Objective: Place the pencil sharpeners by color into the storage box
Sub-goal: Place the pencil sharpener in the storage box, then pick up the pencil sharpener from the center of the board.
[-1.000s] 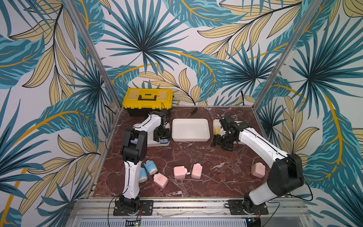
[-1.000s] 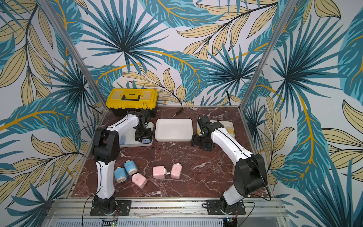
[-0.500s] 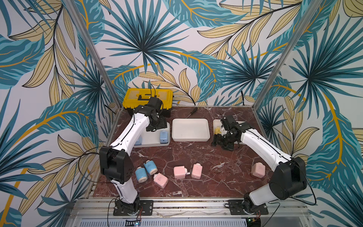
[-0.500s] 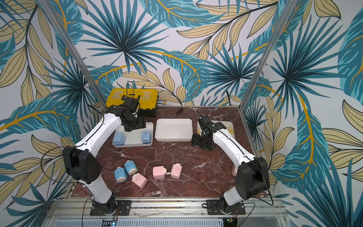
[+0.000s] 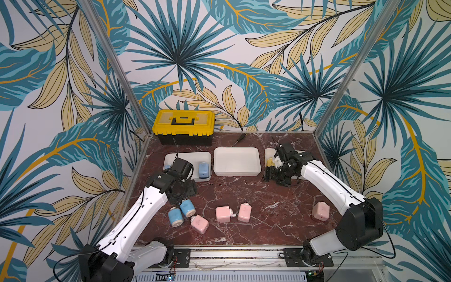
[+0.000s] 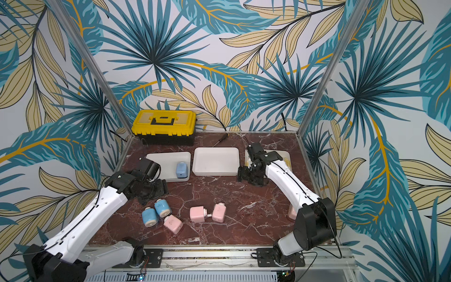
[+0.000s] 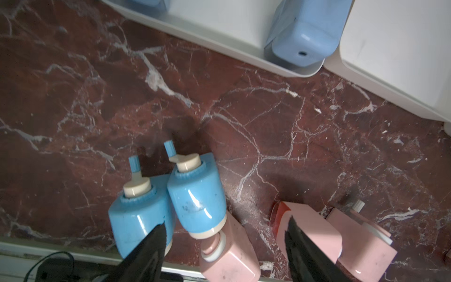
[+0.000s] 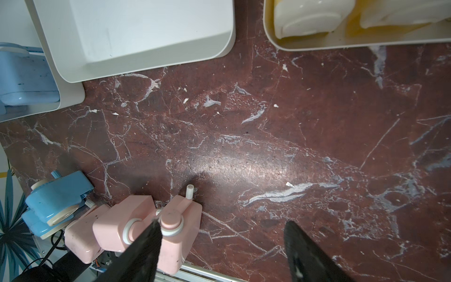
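Glossy rounded pastel sharpeners (image 5: 187, 207) on veined marble (image 5: 268, 195)

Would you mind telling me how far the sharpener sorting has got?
Done: blue sharpeners lie in the left tray and yellow ones in the right tray. The middle tray holds nothing. In hand: nothing; the left gripper and right gripper are open. Left: two blue sharpeners and four pink sharpeners on the table.

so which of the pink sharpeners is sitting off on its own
The pink sharpener by the right arm's base, near the table's right edge. The other three pink ones lie grouped at front centre, near the two blue sharpeners.
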